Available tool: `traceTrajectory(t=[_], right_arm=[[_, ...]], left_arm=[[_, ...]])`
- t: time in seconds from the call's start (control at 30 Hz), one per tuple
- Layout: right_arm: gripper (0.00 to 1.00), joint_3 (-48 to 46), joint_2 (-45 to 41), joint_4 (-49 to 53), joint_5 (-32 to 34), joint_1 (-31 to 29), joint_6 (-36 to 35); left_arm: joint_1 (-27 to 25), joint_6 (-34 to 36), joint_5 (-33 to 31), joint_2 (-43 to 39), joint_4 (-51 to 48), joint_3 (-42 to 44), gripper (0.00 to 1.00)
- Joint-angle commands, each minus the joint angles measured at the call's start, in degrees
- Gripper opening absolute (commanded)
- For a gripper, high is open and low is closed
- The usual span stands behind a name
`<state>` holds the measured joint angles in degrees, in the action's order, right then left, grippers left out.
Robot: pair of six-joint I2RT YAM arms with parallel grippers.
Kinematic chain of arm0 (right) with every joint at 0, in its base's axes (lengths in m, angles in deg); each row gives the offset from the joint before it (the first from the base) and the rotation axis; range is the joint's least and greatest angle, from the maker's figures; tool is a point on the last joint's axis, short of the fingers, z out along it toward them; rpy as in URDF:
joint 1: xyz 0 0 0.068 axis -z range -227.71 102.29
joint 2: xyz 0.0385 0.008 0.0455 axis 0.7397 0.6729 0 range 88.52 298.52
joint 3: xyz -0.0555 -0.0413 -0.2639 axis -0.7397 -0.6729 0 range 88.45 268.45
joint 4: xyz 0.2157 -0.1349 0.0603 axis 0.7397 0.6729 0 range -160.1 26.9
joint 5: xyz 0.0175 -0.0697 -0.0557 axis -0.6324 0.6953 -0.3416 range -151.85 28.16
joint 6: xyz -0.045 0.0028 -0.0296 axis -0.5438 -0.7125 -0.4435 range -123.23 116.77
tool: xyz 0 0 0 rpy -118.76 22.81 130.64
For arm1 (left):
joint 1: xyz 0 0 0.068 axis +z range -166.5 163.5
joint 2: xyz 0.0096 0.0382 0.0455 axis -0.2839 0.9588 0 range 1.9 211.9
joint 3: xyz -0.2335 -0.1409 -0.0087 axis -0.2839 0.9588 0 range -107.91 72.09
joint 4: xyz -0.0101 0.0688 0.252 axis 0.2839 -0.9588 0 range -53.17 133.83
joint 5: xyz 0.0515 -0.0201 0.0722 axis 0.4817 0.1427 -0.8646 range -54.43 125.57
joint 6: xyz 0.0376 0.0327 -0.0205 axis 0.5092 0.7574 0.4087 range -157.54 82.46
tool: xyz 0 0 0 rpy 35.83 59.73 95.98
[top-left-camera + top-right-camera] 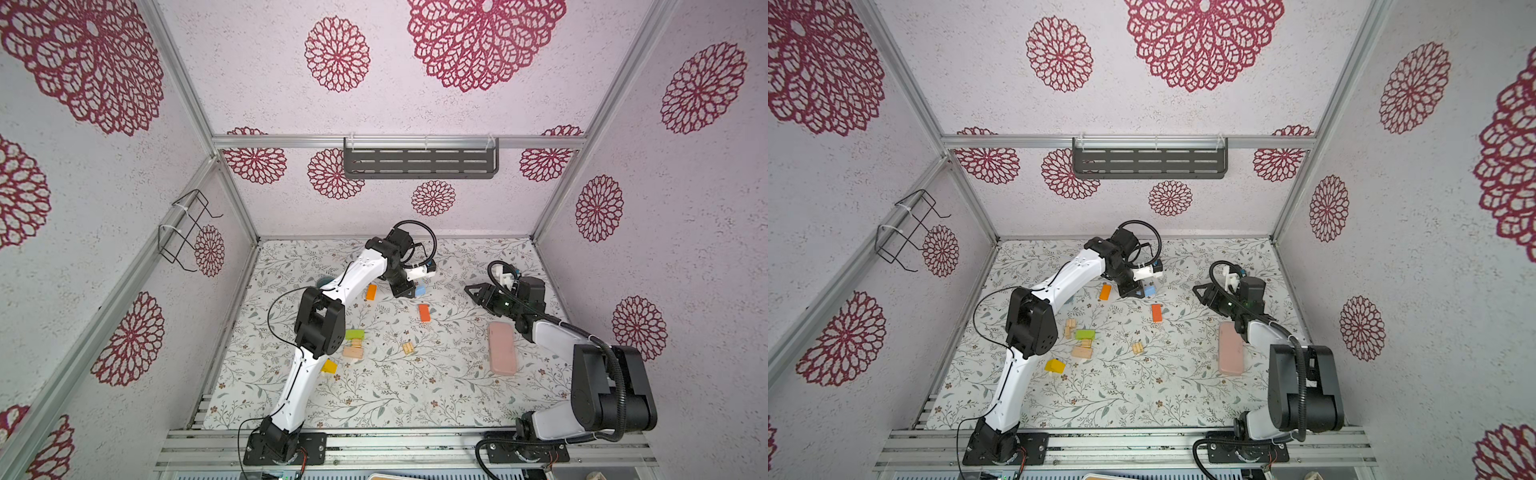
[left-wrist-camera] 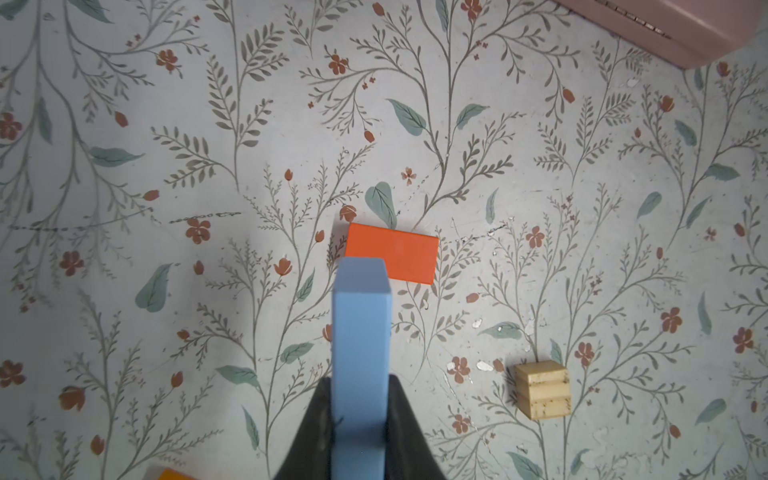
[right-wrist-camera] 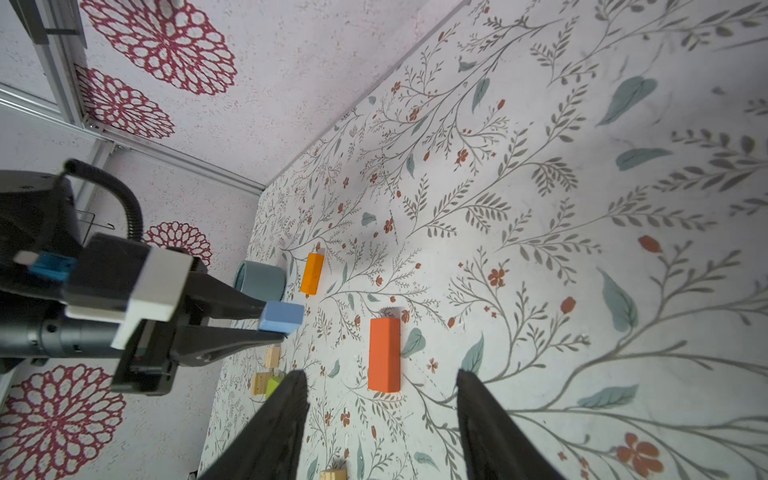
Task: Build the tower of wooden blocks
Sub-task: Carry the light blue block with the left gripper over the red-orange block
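My left end effector (image 2: 359,380) is clamped tight on the light blue block (image 2: 360,332), pinching its two long sides near one end. The block's long axis runs crosswise to my fingers. Since this wrist looks almost squarely down at the surface (image 2: 166,124), I judge the block is close to level, free end out to the side, held clear above the red-orange block (image 2: 392,253) lying flat below. This grip leaves most of the block free, and I would likely have to tip the wrist only a little to lay it flat on a layer

The tower (image 1: 1084,345) stands well apart from the blue block, nearer my base and just beside my left arm (image 1: 1032,320). It shows a green block (image 1: 1086,333) with grooved and plain pale wood pieces (image 1: 1082,352) touching it; how many layers there are I cannot tell. A yellow block (image 1: 1054,365) sits loose near it, and an orange block (image 1: 371,292) lies near my left end effector

My right end effector (image 3: 380,380) has its jaws partway apart with nothing between them. It hovers off to the side near the pink slab (image 1: 502,349), I guess to keep out of the carry path
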<state>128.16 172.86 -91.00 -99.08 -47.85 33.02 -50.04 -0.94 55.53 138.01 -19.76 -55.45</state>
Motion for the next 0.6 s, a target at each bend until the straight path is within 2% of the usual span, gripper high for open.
traceTrajectory(t=[0.0, 0.13, 0.57], right_arm=[[0.59, 0.6, 0.8, -3.7, 0.3, 0.2, 2.1], [0.58, 1.6, 1.5, -2.5, 0.2, 0.4, 1.6], [0.57, 1.0, 2.4, -3.4, -0.3, 0.4, 1.2]], left_arm=[[-0.9, 5.0, 1.2, 1.5, 1.5, -2.0, 0.02], [-1.7, 6.5, 2.7, 2.8, 2.1, -2.4, 0.02], [-3.1, 10.0, 1.1, 6.8, 1.6, -4.6, 0.02]])
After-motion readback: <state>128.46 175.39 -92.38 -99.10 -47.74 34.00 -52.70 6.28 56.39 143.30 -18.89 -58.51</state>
